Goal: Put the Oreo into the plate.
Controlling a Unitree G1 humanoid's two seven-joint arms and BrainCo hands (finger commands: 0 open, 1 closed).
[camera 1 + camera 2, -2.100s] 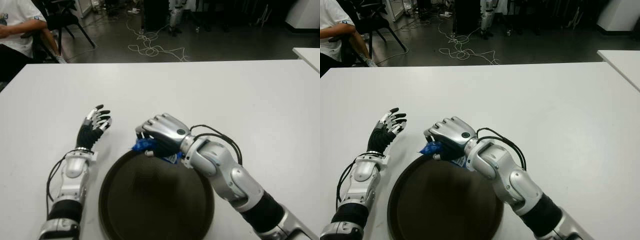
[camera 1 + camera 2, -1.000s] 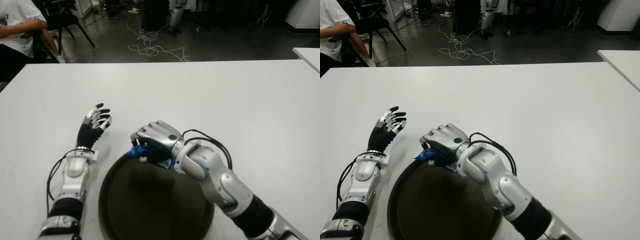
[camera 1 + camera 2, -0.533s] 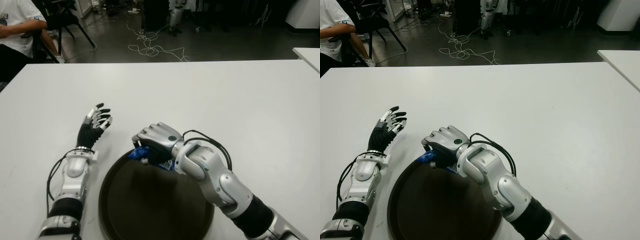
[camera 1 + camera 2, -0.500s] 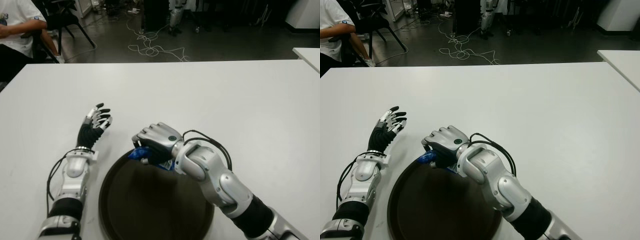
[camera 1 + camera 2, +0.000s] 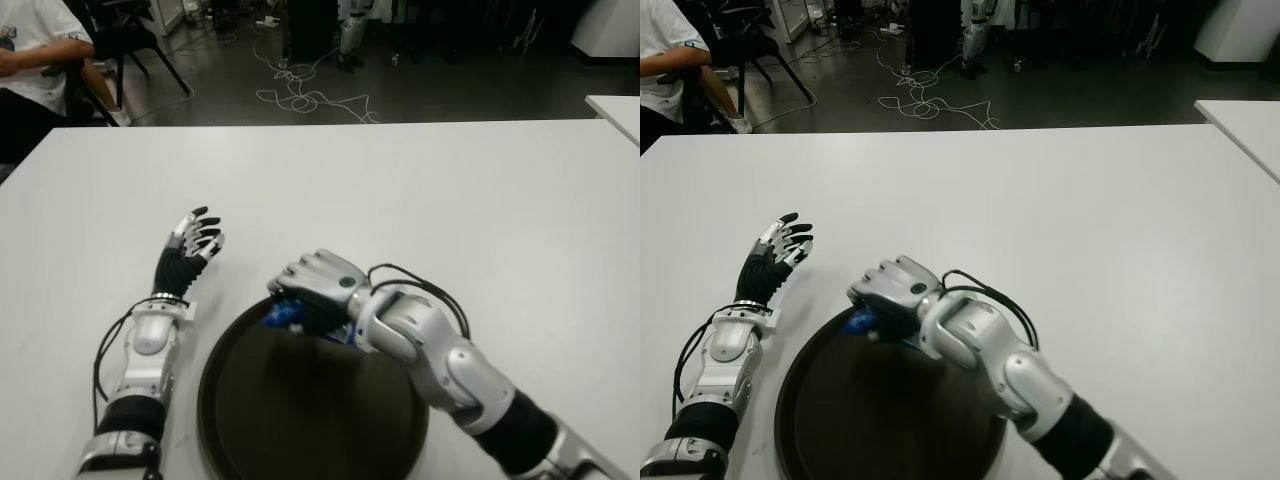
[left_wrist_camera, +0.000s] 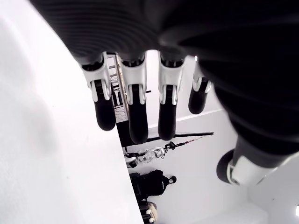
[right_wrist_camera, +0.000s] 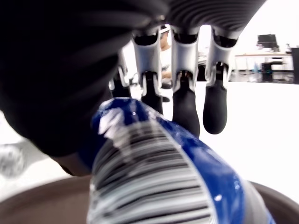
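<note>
My right hand (image 5: 305,300) is curled over a blue Oreo packet (image 5: 283,314), holding it just above the far rim of the dark round plate (image 5: 300,420). In the right wrist view the packet (image 7: 159,172) fills the palm, blue with white stripes, the fingers (image 7: 180,100) bent past its end and the plate's brown rim (image 7: 42,196) below. My left hand (image 5: 187,248) shows to the left of the plate over the white table (image 5: 420,190), fingers spread with nothing in them; its fingers (image 6: 135,112) are extended in the left wrist view.
A seated person (image 5: 30,60) and a chair (image 5: 130,40) are beyond the table's far left corner. Cables (image 5: 300,95) lie on the floor behind. Another white table's corner (image 5: 615,110) shows at the far right.
My right hand has shifted a little toward me and to the right with the packet, coming further over the plate's rim. The left hand has stayed put.
</note>
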